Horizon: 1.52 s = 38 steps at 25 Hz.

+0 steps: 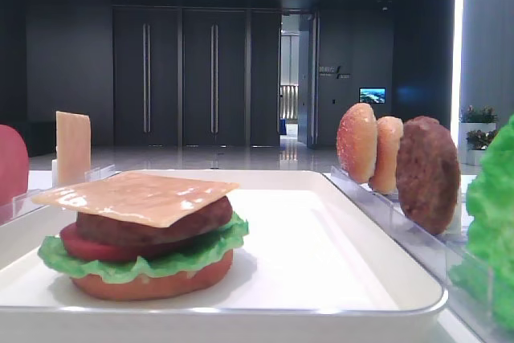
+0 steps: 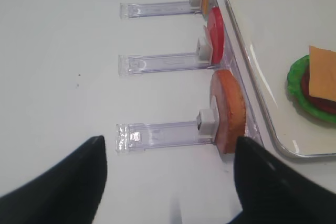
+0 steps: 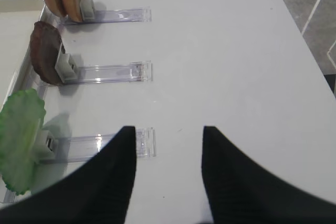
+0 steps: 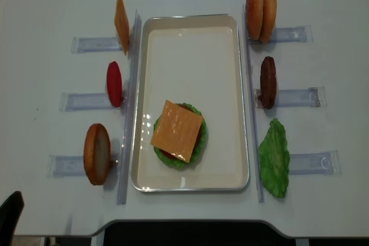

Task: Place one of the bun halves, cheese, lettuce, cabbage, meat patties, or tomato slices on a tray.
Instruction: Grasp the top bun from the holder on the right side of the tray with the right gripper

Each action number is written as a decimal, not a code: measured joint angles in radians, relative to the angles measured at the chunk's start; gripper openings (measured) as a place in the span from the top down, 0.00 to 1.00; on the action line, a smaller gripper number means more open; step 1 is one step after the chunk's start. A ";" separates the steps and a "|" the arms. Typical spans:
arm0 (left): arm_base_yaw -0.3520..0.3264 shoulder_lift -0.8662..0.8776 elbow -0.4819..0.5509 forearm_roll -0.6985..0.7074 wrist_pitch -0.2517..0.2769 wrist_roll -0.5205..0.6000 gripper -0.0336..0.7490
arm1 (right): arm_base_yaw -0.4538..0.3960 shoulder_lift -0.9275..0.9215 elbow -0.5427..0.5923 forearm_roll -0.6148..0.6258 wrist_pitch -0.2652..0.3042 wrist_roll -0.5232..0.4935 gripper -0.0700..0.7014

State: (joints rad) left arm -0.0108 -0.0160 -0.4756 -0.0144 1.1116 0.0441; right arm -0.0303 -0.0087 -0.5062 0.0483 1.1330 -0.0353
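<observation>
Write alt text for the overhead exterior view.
A half-built burger, cheese slice on top, sits on a white tray. Clear racks on both sides hold upright cheese, tomato, buns, a patty and lettuce.

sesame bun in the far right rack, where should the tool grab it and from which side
Grip the domed top bun across its two faces, near the upper rim, coming down from above. It stands on edge in the clear rack, with a paler bun half pressed against its outer face, so the exposed top edge looks like the clearest entry. The right tool stands open.
</observation>
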 joint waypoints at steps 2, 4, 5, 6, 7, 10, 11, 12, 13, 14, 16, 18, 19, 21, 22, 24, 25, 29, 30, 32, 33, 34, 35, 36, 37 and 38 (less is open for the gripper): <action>0.000 0.000 0.000 0.000 0.000 0.000 0.22 | 0.000 0.000 0.000 0.000 0.000 0.000 0.53; 0.000 0.000 0.000 0.000 0.000 0.000 0.22 | 0.000 0.000 0.000 0.000 0.000 0.000 0.53; 0.000 0.000 0.000 0.000 0.000 0.000 0.22 | 0.000 0.000 0.000 0.000 0.000 0.000 0.53; 0.000 0.000 0.000 0.000 0.000 0.000 0.22 | 0.000 0.000 0.000 0.000 0.000 0.000 0.53; 0.000 0.000 0.000 0.000 0.000 0.000 0.22 | 0.000 0.000 0.000 0.000 0.000 0.000 0.53; 0.000 0.000 0.000 0.000 0.000 0.000 0.22 | 0.000 0.000 0.000 0.000 0.000 0.000 0.53; 0.000 0.000 0.000 0.000 0.000 0.000 0.22 | 0.000 0.000 0.000 0.000 0.000 0.000 0.53; 0.000 0.000 0.000 0.000 0.000 0.000 0.22 | 0.000 0.000 0.000 0.000 0.000 0.000 0.53; 0.000 0.000 0.000 0.000 0.000 0.000 0.22 | 0.000 0.000 0.000 0.000 0.000 0.000 0.53; 0.000 0.000 0.000 0.000 0.000 0.000 0.22 | 0.000 0.000 0.000 0.000 0.000 0.000 0.53; 0.000 0.000 0.000 0.000 0.000 0.000 0.22 | 0.000 0.000 0.000 0.000 0.000 0.000 0.48; 0.000 0.000 0.000 0.000 0.000 0.000 0.22 | 0.000 0.000 0.000 0.000 0.000 0.000 0.39; 0.000 0.000 0.000 0.000 0.000 0.000 0.22 | 0.000 0.000 0.000 0.000 0.000 0.000 0.34; 0.000 0.000 0.000 0.000 0.000 0.000 0.22 | 0.000 0.000 0.000 0.000 0.000 0.000 0.26; 0.000 0.000 0.000 0.000 0.000 0.000 0.22 | 0.000 0.000 0.000 0.000 0.000 0.000 0.24; 0.000 0.000 0.000 0.000 0.000 0.000 0.22 | 0.000 0.000 0.000 0.000 0.000 0.000 0.22; 0.000 0.000 0.000 0.000 0.000 0.000 0.22 | 0.000 0.000 0.000 0.000 0.000 0.000 0.22; 0.000 0.000 0.000 0.000 0.000 0.000 0.22 | 0.000 0.000 0.000 0.019 0.000 0.000 0.23; 0.000 0.000 0.000 0.000 0.000 0.000 0.22 | 0.000 0.000 0.000 0.025 -0.001 0.000 0.23; 0.000 0.000 0.000 0.000 0.000 0.000 0.22 | 0.000 0.000 -0.002 0.037 -0.006 0.000 0.23; 0.000 0.000 0.000 0.000 0.000 0.000 0.22 | 0.000 0.001 -0.006 0.047 -0.007 -0.001 0.23; 0.000 0.000 0.000 0.000 0.000 0.000 0.22 | 0.000 0.010 -0.012 0.053 -0.006 -0.003 0.23; 0.000 0.000 0.000 0.000 0.000 0.000 0.22 | 0.000 0.032 -0.017 0.059 -0.007 -0.008 0.23; 0.000 0.000 0.000 0.000 0.000 0.000 0.22 | 0.000 0.063 -0.023 0.068 -0.007 -0.010 0.23; 0.000 0.000 0.000 0.000 0.000 0.000 0.22 | 0.000 0.094 -0.027 0.077 -0.008 -0.011 0.23; 0.000 0.000 0.000 0.000 0.000 0.000 0.22 | 0.000 0.139 -0.033 0.083 -0.008 -0.013 0.23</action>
State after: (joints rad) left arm -0.0108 -0.0160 -0.4756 -0.0144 1.1116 0.0441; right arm -0.0303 0.1303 -0.5389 0.1315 1.1248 -0.0483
